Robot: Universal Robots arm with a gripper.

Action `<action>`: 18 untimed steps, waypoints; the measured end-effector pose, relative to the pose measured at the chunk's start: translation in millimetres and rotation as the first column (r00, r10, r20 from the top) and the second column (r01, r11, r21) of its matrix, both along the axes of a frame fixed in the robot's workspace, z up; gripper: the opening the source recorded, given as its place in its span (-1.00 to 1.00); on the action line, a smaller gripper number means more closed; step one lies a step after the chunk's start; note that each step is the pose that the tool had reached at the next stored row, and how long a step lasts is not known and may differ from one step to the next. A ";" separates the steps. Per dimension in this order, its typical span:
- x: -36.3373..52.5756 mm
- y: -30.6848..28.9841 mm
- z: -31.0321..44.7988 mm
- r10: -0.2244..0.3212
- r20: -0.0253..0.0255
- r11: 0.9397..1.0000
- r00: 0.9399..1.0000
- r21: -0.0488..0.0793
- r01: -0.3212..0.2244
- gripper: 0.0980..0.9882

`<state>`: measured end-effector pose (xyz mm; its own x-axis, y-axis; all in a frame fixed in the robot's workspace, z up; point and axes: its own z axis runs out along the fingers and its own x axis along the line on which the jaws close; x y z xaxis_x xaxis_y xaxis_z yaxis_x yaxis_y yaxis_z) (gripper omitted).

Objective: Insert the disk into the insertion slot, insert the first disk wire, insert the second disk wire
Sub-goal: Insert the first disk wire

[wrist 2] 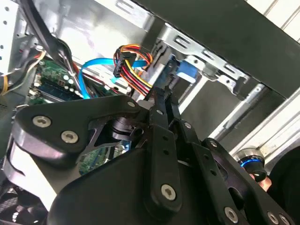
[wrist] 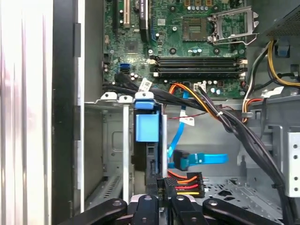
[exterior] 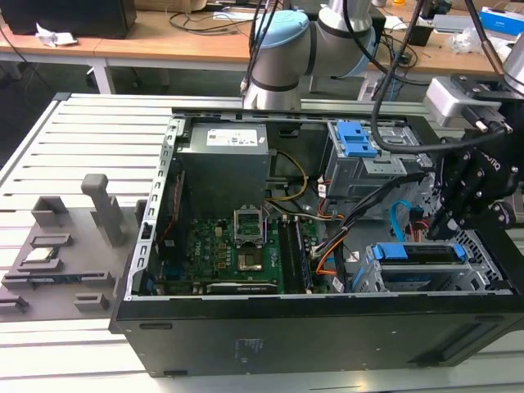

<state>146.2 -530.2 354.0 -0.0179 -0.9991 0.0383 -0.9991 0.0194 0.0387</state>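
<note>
First disk wire (wrist: pixel 186 183) in closed claw (wrist: pixel 160 183); bundle crosswise to it, plug end away from the disk (wrist: pixel 146 126)

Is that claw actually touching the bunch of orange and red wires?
Touching. In the second wrist view the gripper has its jaws pinched on the coloured strands of the first disk wire.

**Arm bent over, jaws nipped tight**
The arm (exterior: pixel 282 57) rises well off to one side of the jaws and bends across. Its wrist (exterior: pixel 483 123) sits just above them, so the gripper (exterior: pixel 442 221) hangs pointing downward. In both wrist views the jaws stand closed and narrow, with the black linkage bars folded in behind them. The first disk wire (wrist: pixel 185 183) is pinched at the fingertips (wrist 2: pixel 161 101).
</note>
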 end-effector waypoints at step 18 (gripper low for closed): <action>4.9 -0.5 -11.3 -0.004 0.000 1.000 1.000 0.003 0.004 -0.84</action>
<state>151.2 -530.7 342.7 -0.0218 -0.9991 0.0357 -0.9990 0.0232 0.0387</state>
